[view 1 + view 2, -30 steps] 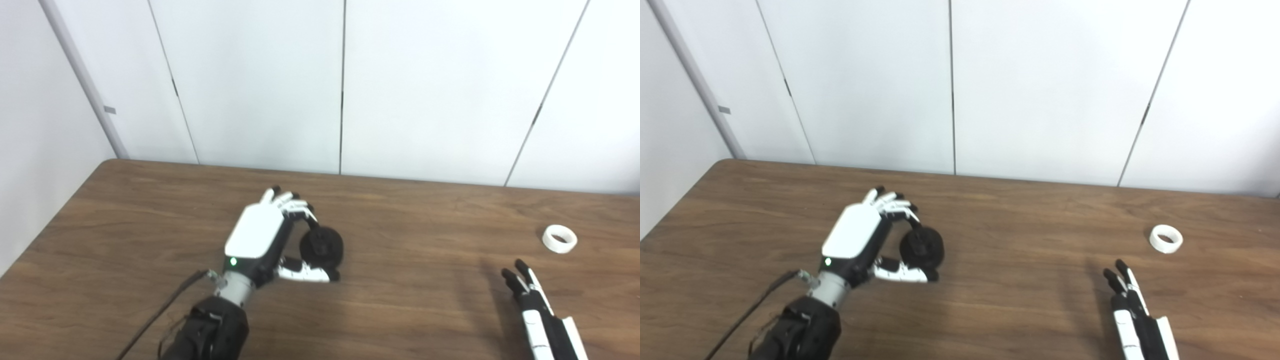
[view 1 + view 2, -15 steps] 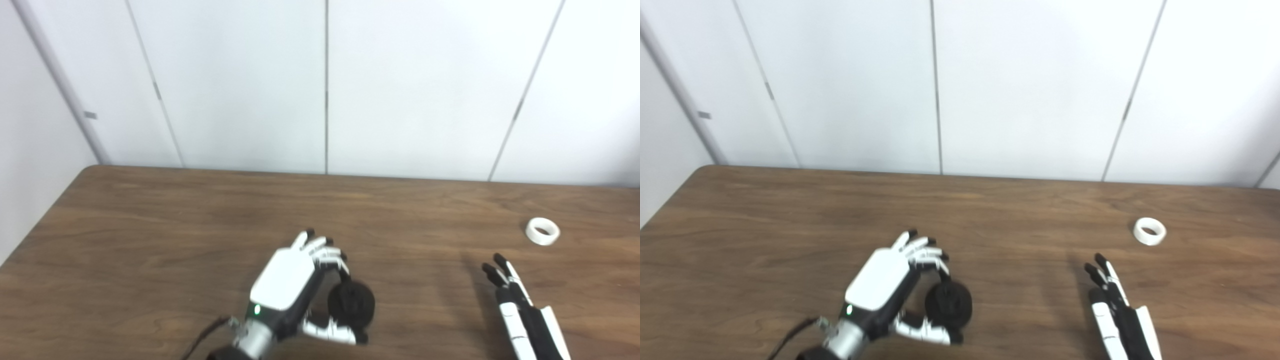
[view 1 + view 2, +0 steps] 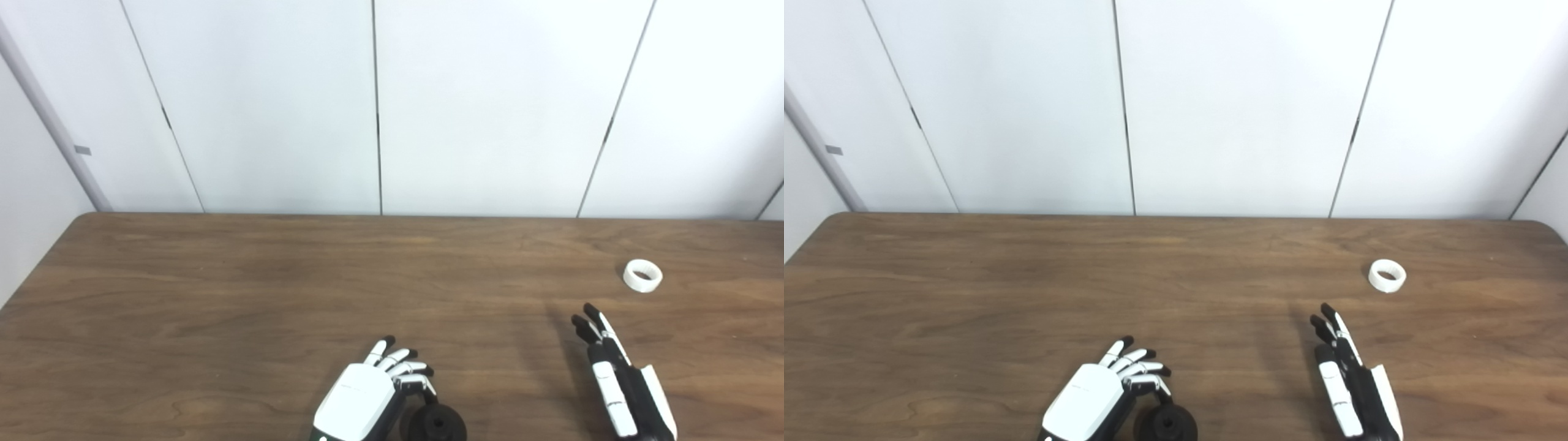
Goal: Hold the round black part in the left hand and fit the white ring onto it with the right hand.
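Note:
The round black part [image 3: 433, 424] is at the bottom edge of the view, partly cut off. My left hand [image 3: 367, 398] is shut on it, with only the index finger bent to its far rim; the thumb is out of frame. The white ring [image 3: 642, 275] lies flat on the wooden table [image 3: 245, 294] at the far right, alone. My right hand [image 3: 618, 380] hovers low at the lower right, open, fingers straight and pointing away from me, holding nothing. It is a good hand's length nearer to me than the ring and slightly left of it.
White wall panels [image 3: 490, 104] rise right behind the table's back edge. The table's rounded left corner [image 3: 92, 215] shows at the back left.
The camera has panned right. My left hand has drawn the black part toward me and to the right, down to the bottom edge of the view. The right hand and ring have barely moved on the table.

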Available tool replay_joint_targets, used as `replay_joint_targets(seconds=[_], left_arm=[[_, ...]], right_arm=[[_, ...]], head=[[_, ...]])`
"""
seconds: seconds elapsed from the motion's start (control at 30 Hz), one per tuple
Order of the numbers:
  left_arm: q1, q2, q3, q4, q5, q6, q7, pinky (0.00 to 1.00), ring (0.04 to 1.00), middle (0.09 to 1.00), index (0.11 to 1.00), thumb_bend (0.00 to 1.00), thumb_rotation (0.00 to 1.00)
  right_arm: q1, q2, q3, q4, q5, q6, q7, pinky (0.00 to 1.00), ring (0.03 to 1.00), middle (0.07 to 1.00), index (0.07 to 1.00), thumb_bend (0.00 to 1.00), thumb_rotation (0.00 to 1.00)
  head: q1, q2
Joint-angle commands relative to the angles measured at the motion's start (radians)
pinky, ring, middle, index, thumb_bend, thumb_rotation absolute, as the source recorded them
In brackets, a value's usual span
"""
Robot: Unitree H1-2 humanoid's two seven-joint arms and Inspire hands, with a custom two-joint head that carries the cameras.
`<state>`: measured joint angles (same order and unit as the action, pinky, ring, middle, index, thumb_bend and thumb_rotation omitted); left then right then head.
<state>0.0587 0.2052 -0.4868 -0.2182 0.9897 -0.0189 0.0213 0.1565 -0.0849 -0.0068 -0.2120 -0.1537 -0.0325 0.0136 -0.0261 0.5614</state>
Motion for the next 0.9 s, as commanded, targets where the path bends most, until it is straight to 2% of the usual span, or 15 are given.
replay_joint_targets(seconds=[0.0,0.3,0.37,0.4,0.47,0.5,0.57,0.6,0.63,0.87], left_arm=[[0.016,0.010,-0.002,0.014,0.012,-0.025,0.013,1.00,0.891,0.796,0.485,0.52,0.05],[0.044,0.021,0.020,0.022,0.005,-0.047,0.045,1.00,0.879,0.794,0.486,0.52,0.05],[0.049,0.022,0.026,0.020,0.002,-0.047,0.043,1.00,0.882,0.797,0.486,0.52,0.05],[0.051,0.024,0.029,0.019,-0.001,-0.049,0.042,1.00,0.882,0.797,0.486,0.52,0.05],[0.055,0.028,0.036,0.010,-0.009,-0.053,0.037,1.00,0.882,0.796,0.486,0.52,0.05],[0.056,0.029,0.040,0.007,-0.011,-0.055,0.034,1.00,0.883,0.796,0.487,0.52,0.05],[0.059,0.030,0.047,-0.004,-0.012,-0.051,0.018,1.00,0.884,0.796,0.487,0.52,0.05],[0.060,0.030,0.050,-0.009,-0.012,-0.049,0.010,1.00,0.884,0.796,0.487,0.52,0.05],[0.060,0.029,0.053,-0.016,-0.013,-0.047,0.002,1.00,0.885,0.795,0.487,0.52,0.05],[0.057,0.023,0.067,-0.046,-0.005,-0.042,-0.039,1.00,0.883,0.791,0.486,0.52,0.05]], right_arm=[[0.036,0.019,0.016,-0.033,-0.009,0.002,-0.004,1.00,0.925,0.908,0.949,0.46,1.00],[0.043,0.017,0.029,-0.080,-0.029,0.039,-0.021,0.96,0.907,0.899,0.931,0.45,1.00],[0.045,0.017,0.025,-0.106,-0.028,0.082,-0.017,0.95,0.923,0.907,0.934,0.46,1.00],[0.045,0.016,0.024,-0.117,-0.034,0.102,-0.018,0.91,0.924,0.913,0.935,0.48,0.98],[0.041,0.013,0.022,-0.143,-0.051,0.139,-0.020,0.84,0.912,0.912,0.925,0.50,0.93],[0.039,0.013,0.023,-0.152,-0.055,0.152,-0.021,0.82,0.909,0.911,0.919,0.51,0.90],[0.032,0.011,0.021,-0.171,-0.063,0.183,-0.019,0.80,0.903,0.908,0.912,0.52,0.88],[0.030,0.010,0.020,-0.178,-0.066,0.195,-0.018,0.80,0.901,0.907,0.908,0.52,0.87],[0.028,0.009,0.020,-0.186,-0.068,0.206,-0.017,0.79,0.899,0.906,0.905,0.52,0.86],[0.017,0.000,0.015,-0.232,-0.068,0.268,-0.009,0.79,0.890,0.896,0.888,0.55,0.84]], head=[[-0.007,0.004],[-0.055,0.037],[-0.075,0.056],[-0.081,0.061],[-0.098,0.095],[-0.098,0.095],[-0.103,0.125],[-0.103,0.125],[-0.105,0.147],[-0.105,0.213]])
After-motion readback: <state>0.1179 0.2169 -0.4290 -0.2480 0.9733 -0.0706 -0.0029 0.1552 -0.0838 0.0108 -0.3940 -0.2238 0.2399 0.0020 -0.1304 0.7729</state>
